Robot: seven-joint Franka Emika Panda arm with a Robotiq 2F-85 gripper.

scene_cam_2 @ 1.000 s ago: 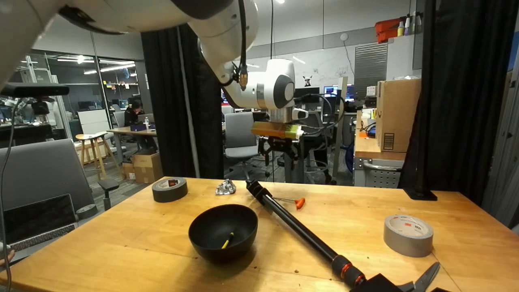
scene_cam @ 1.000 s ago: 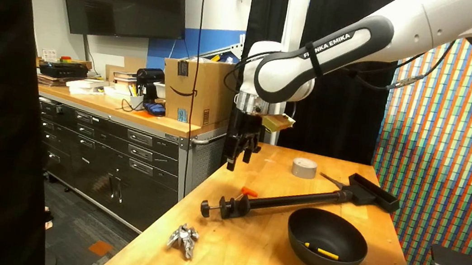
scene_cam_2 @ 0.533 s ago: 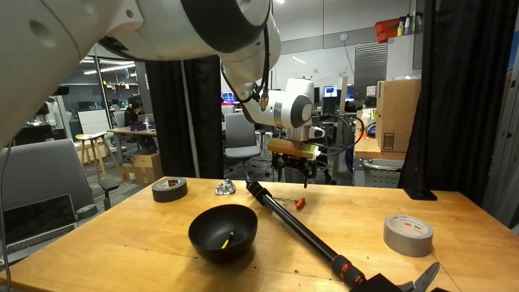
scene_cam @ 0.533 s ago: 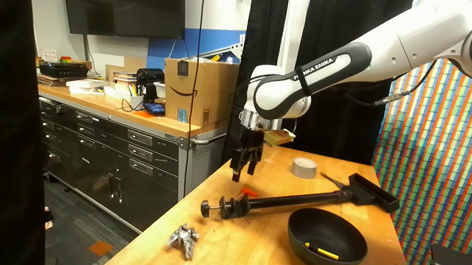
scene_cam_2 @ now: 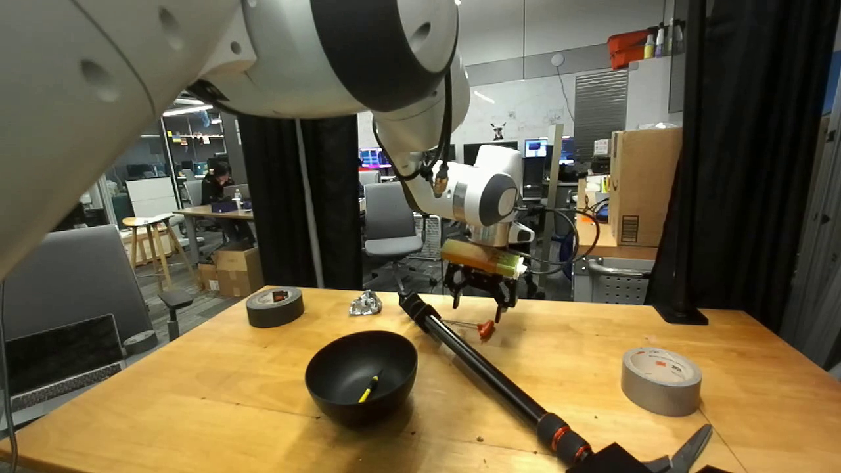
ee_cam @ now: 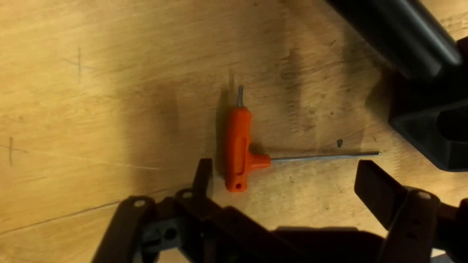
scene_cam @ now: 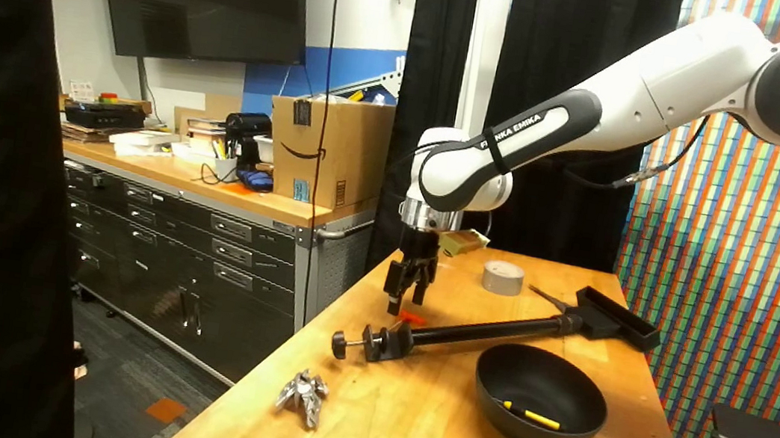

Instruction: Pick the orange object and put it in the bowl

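Note:
The orange object is a T-handled hex key [ee_cam: 238, 146] lying on the table, with a thin metal shaft. It also shows in both exterior views [scene_cam: 411, 318] [scene_cam_2: 486, 330]. My gripper [ee_cam: 285, 166] is open and empty, pointing down above the hex key. In the wrist view the orange handle lies just inside the left finger and its shaft runs toward the right finger. In both exterior views the fingertips [scene_cam: 407, 303] [scene_cam_2: 477, 312] are a little above the handle. The black bowl [scene_cam: 516, 432] [scene_cam_2: 361, 412] stands upright on the table with a yellow-and-black pen [scene_cam: 533, 417] inside.
A long black rod with a clamp end [scene_cam: 480, 333] [scene_cam_2: 486, 368] lies between the hex key and the bowl. A crumpled silver item [scene_cam: 303, 396], a grey tape roll [scene_cam_2: 660, 384], a dark tape roll [scene_cam_2: 274, 309] and scissors [scene_cam_2: 691, 448] also lie on the table.
The arm and open gripper have come down toward the table, over the orange hex key, moving right in both exterior views. The hex key and the bowl have not moved.

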